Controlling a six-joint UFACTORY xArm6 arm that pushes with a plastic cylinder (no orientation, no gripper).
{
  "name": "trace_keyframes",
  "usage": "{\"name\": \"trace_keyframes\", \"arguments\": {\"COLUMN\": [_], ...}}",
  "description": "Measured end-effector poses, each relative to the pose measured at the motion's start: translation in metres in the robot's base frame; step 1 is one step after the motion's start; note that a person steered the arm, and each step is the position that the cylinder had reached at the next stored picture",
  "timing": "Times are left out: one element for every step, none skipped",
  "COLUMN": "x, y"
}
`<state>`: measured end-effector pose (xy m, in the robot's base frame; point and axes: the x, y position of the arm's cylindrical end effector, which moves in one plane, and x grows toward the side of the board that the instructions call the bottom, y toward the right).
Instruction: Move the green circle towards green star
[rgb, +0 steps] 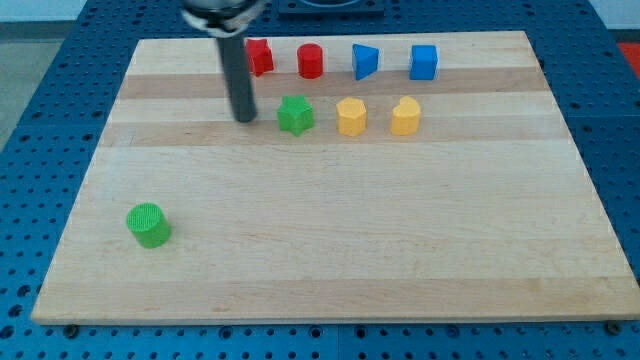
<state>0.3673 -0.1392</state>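
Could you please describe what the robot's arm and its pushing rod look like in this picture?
Only the arm's end shows: a straight, smooth, dark grey to black cylindrical rod hanging from a wider dark round mount cut off at the view's top. My tip is a plain blunt end. No cables, markings or labels are visible.

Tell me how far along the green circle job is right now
Nothing looks done yet: the green circle sits near the view's bottom left, far from the green star. In hand: my tip rests just left of the star, away from the circle. Left: get behind the circle and push it up and right toward the star.
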Motion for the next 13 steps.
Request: {"name": "trace_keyframes", "arguments": {"x": [0.082,0.142,0.174,0.197,0.213,0.172,0.125,0.092,0.086,0.115,0.178,0.19,0.132], "y": [0.011,0.028,-0.024,-0.062,-0.086,-0.109,-0.104,-0.104,-0.104,-0.141,-0.136,-0.043,-0.02]}}
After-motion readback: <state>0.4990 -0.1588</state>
